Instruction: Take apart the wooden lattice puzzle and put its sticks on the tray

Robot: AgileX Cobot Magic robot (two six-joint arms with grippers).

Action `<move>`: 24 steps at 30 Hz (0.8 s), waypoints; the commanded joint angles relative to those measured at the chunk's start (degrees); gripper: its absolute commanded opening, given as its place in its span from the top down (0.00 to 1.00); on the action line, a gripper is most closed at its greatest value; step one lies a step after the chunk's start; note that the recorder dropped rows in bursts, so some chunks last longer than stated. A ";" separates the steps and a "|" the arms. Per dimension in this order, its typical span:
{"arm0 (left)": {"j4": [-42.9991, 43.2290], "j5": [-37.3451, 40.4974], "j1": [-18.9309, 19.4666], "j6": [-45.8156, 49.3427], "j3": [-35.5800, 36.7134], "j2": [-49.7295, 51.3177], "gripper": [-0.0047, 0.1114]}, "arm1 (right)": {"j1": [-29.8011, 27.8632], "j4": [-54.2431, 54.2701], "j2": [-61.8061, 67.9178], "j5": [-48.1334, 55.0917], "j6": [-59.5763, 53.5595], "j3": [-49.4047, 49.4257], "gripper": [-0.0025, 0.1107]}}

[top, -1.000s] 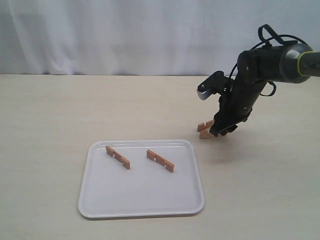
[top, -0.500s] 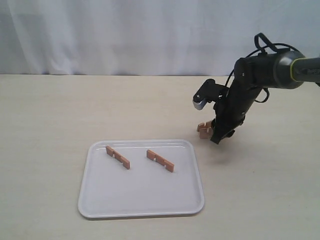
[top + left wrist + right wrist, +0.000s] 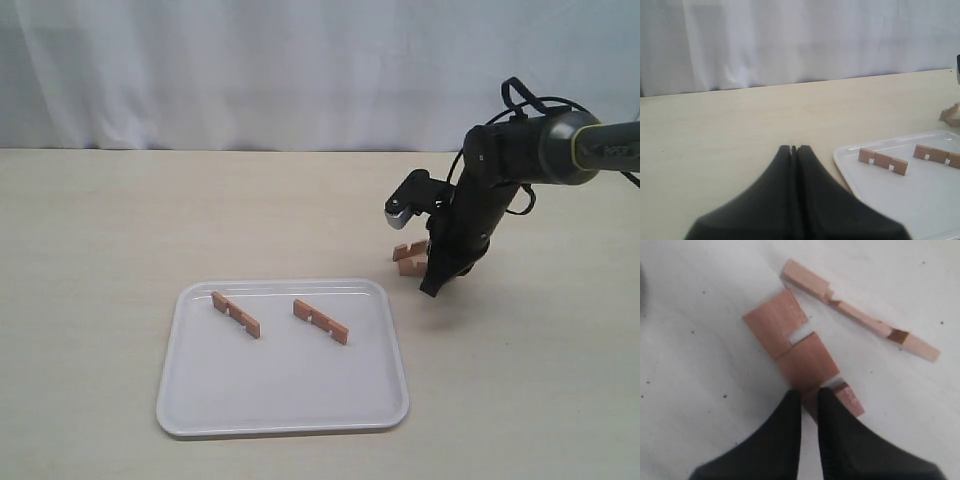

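text: none readable | labels: none | numbers: none | signs: none

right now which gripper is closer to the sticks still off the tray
Right. The right gripper is just over one stick, the second stick lying just beside it. The left gripper sits shut, the tray between it and them.

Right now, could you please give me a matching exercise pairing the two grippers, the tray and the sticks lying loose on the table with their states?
Things:
1. left gripper
2. right gripper
3. tray
4. loose sticks

States:
A. lie on the table, off the tray
B. shut, empty
C. carries two sticks
D. part open over a stick

Pairs: 1-B, 2-D, 3-C, 4-A
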 commanded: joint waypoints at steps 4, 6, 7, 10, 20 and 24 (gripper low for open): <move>-0.02 -0.63 -0.06 -0.18 0.13 0.02 0.96 | -0.13 -0.14 -0.81 5.91 -0.61 0.31 0.64; -0.02 -0.63 -0.06 -0.18 0.13 0.02 0.96 | -0.13 0.09 -1.43 5.91 -0.12 0.09 0.56; -0.02 -0.63 -0.06 -0.18 0.13 0.02 0.96 | -0.13 0.09 -1.67 5.81 -0.12 -0.30 0.54; -0.02 -0.63 -0.06 -0.18 0.13 0.02 0.96 | -0.23 0.22 -1.74 4.19 1.06 -1.91 0.53; -0.02 -0.63 -0.06 -0.18 0.13 0.02 0.96 | -0.37 2.88 1.87 5.01 1.33 -4.01 0.53; -0.02 -0.63 -0.06 -0.18 0.13 0.02 0.96 | -0.44 4.30 2.48 7.90 1.33 -6.72 0.53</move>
